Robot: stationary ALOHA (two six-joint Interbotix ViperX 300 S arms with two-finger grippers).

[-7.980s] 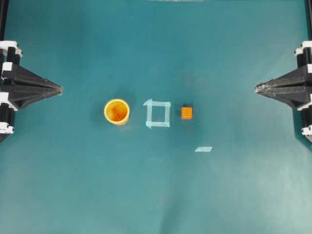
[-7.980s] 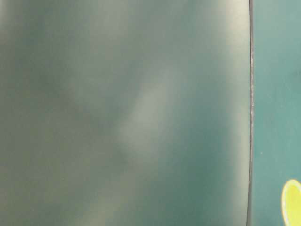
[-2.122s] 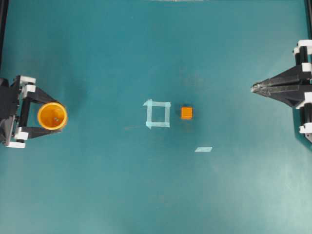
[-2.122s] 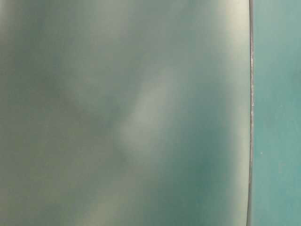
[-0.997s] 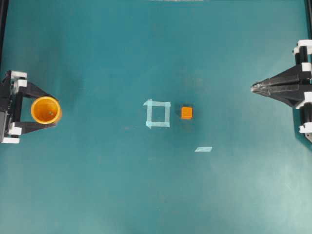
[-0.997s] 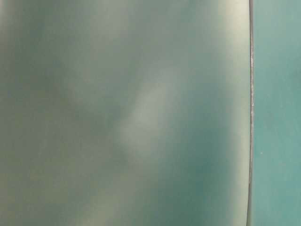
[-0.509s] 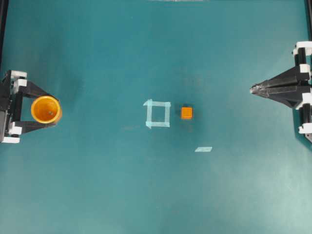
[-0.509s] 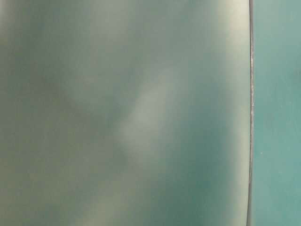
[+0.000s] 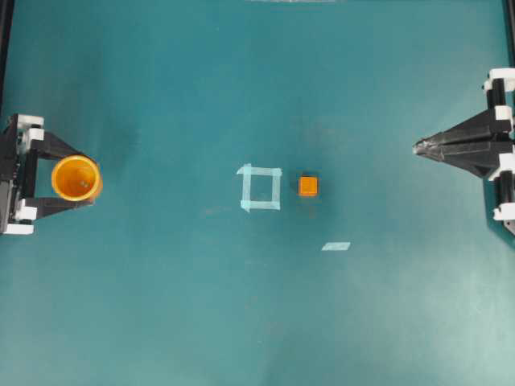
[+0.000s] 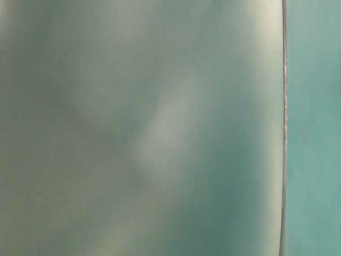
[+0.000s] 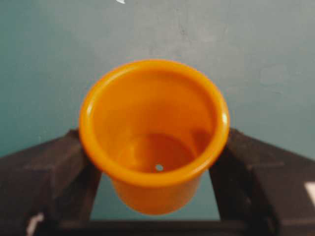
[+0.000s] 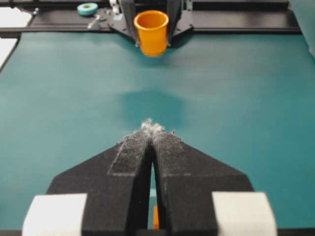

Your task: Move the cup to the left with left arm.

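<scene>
Left tool (image 9: 80,179) grips the cup (image 9: 76,178) at the worktop's (image 9: 257,305) nine o'clock edge (right tool (image 9: 417,147) closed, idle at three o'clock), so only setting down and letting go seems left.

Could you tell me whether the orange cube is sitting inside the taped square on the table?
No, in the overhead view the orange cube sits on the table just outside the taped square, beside its right edge.
</scene>
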